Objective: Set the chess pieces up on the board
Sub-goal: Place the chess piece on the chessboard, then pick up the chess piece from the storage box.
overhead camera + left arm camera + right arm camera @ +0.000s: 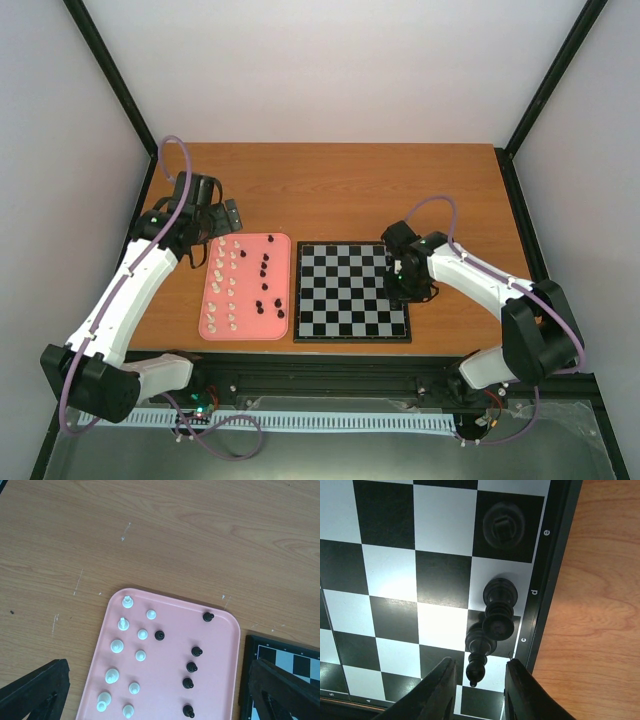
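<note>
The right gripper (pixel 481 666) straddles a slim black piece (pixel 479 647) standing on the board (pixel 390 565), on the rim square marked c. Its jaws are narrowly apart and hold nothing. Two other black pieces (pixel 499 605) stand beside it along that rim. The piece's long axis looks upright, tip up. It is likely light, hard, slick and easily toppled, so a pinch low on the waist suits. Left of the board, the left gripper (pixel 159 666) gapes wide above the pink tray (pixel 220 645) carrying the other chess pieces (pixel 140 655).
</note>
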